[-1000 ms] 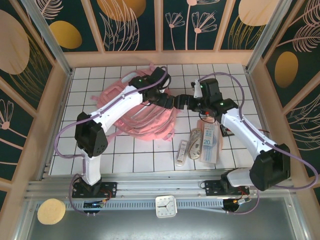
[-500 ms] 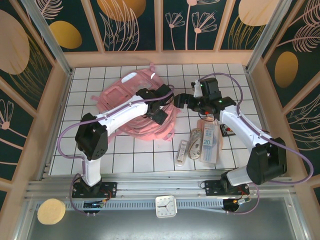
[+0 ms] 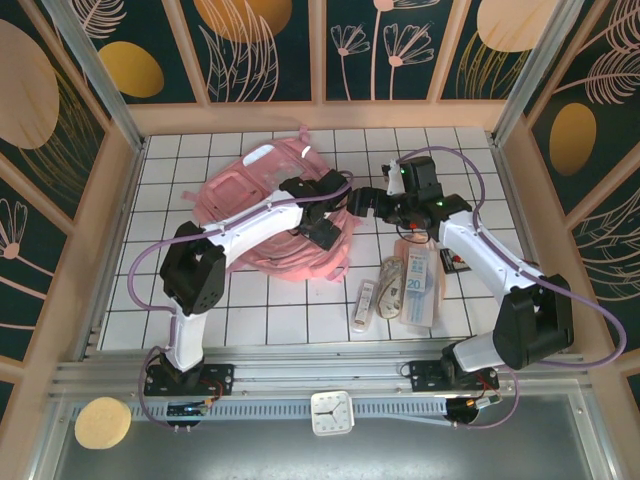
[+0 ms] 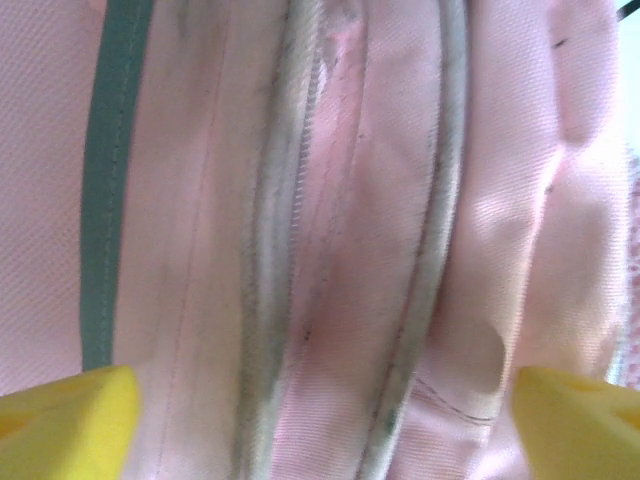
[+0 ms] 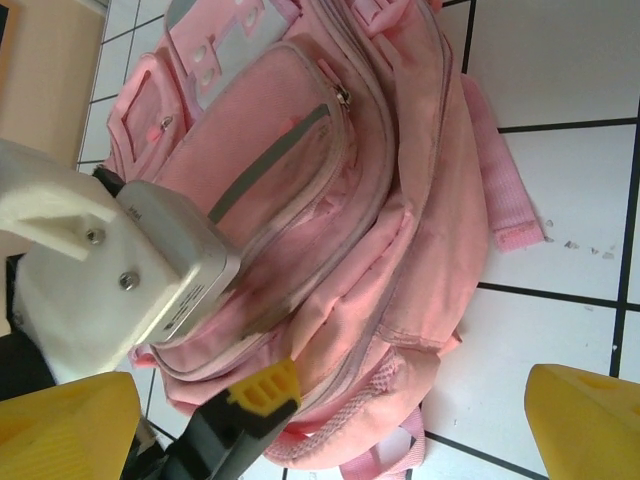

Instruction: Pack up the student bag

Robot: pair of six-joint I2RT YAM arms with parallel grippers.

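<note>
The student bag (image 3: pixel 262 205) lies flat on the tiled table, soft pink with paler front pockets, grey zips (image 5: pixel 345 97) and loose straps (image 5: pixel 500 160). My left gripper (image 3: pixel 327 228) hangs over the bag's right end, open. In the left wrist view its yellow fingertips (image 4: pixel 65 420) stand wide apart close above the bag's fabric (image 4: pixel 340 250) and its zip lines. My right gripper (image 3: pixel 362 197) is just right of the bag, open, nothing between its fingertips (image 5: pixel 590 420). The right wrist view shows most of the bag (image 5: pixel 300 200), and the left gripper's fingertip (image 5: pixel 265 385) resting at its near edge.
Right of the bag lie a clear pouch of stationery (image 3: pixel 417 287), a rolled item (image 3: pixel 389 276) and a white stick-like item (image 3: pixel 364 303). A small clock (image 3: pixel 330 412) and a round yellow disc (image 3: pixel 102 422) sit on the front ledge. Wooden walls ring the table.
The left gripper has pulled back from the right gripper and come down over the bag's right end. The bag now lies flatter with its top showing. The right arm has barely moved.
</note>
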